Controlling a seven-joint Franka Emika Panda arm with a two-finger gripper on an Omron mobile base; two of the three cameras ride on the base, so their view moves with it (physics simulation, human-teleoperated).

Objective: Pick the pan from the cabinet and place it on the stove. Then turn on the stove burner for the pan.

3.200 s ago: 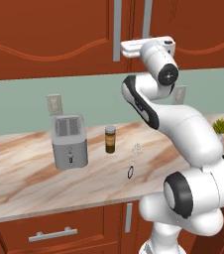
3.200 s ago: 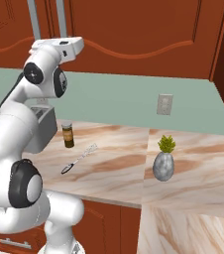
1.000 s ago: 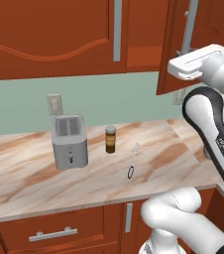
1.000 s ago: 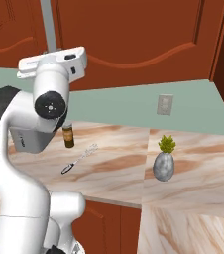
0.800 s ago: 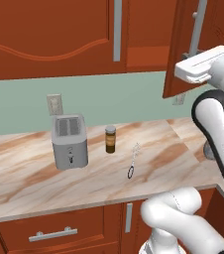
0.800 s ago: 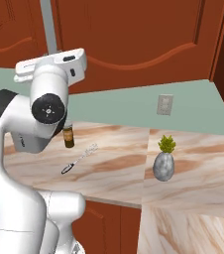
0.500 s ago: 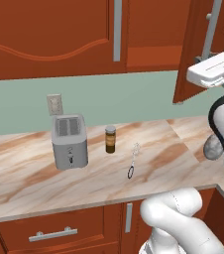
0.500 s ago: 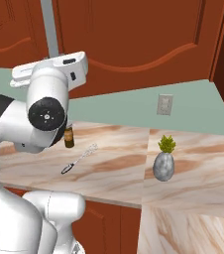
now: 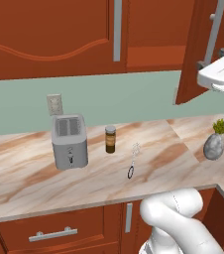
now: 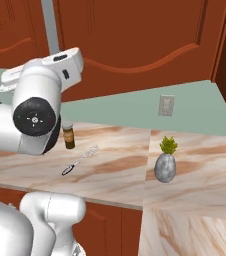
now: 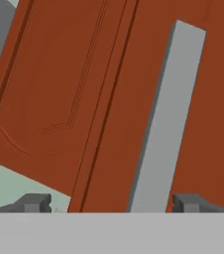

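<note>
Left base view: the cabinet (image 9: 148, 34) door (image 9: 200, 49) stands swung open, its grey handle (image 9: 214, 31) just beside the white hand at the right edge; the gripper fingers cannot be made out here. Right base view: the arm's white hand (image 10: 60, 62) sits just below the handle (image 10: 50, 25). Hand view: the gripper (image 11: 111, 202) jaws stand wide apart and hold nothing, with the handle (image 11: 166, 119) rising between the two fingertips (image 11: 34, 202) and the door panel (image 11: 59, 79) beyond them.
</note>
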